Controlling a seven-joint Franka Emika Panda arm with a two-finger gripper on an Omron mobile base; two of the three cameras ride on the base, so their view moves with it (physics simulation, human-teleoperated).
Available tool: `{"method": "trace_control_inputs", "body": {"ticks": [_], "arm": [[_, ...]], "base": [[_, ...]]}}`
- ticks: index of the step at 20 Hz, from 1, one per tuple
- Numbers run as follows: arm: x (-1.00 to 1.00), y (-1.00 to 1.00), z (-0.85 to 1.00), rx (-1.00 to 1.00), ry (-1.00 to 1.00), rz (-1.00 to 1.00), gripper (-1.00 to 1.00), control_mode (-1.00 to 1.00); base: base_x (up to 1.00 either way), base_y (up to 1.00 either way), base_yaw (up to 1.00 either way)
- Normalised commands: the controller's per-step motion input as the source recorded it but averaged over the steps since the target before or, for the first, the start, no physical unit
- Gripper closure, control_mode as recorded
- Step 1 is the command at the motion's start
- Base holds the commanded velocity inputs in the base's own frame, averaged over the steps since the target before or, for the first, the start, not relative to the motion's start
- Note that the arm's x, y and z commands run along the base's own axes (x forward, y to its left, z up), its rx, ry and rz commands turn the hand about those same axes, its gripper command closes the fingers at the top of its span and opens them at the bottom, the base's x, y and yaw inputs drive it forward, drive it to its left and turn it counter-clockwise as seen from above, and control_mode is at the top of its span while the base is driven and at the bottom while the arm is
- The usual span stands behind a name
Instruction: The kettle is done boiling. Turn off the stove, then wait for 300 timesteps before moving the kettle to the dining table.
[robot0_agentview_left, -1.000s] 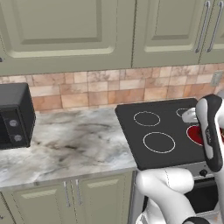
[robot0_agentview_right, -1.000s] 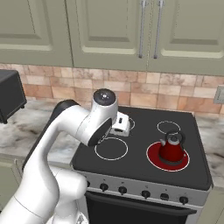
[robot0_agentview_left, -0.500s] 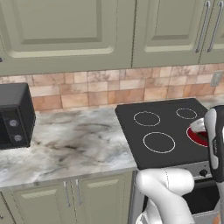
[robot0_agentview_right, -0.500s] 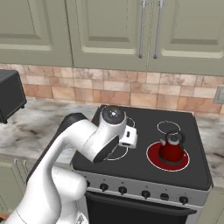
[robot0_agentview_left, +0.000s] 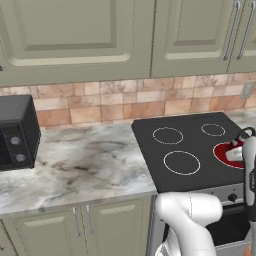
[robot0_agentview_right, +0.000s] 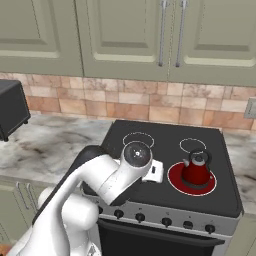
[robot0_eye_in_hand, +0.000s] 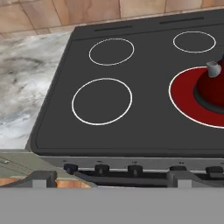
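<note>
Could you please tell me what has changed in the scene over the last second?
The arm has swung down and forward, carrying the claw from above the stove to its front edge, near the row of knobs. Nothing was gripped or released; the claw remains open. The kettle stayed on its glowing red burner, and the base did not move.

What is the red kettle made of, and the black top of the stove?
The kettle looks like smooth painted or enamelled metal: even red body, black handle. The stove top looks like black glass: flat, dark and plain, with thin white rings. These are rendered pictures, so that's a guess.
</note>
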Motion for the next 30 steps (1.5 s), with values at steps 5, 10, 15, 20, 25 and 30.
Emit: {"method": "trace_control_inputs", "body": {"ticks": [5, 10, 15, 20, 25, 30], "arm": [[-0.16, -0.16, -0.22, 0.00, -0.06, 0.00, -1.00, -1.00], [-0.05, -0.10, -0.25, 0.00, -0.07, 0.00, -1.00, -1.00], [-0.01, -0.13, -0.12, -0.07, -0.01, 0.00, -1.00, -1.00], [0.00, -0.19, -0.19, -0.14, -0.01, 0.00, -1.00, -1.00], [-0.02, -0.30, -0.16, -0.10, -0.01, 0.00, -1.00, -1.00], [-0.13, -0.29, -0.08, -0.01, 0.00, 0.00, -1.00, -1.00]], "base": [[0.00, 0.00, 0.00], [0.00, 0.00, 0.00], [0.00, 0.00, 0.00], [0.00, 0.00, 0.00], [0.00, 0.00, 0.00], [0.00, 0.00, 0.00]]}}
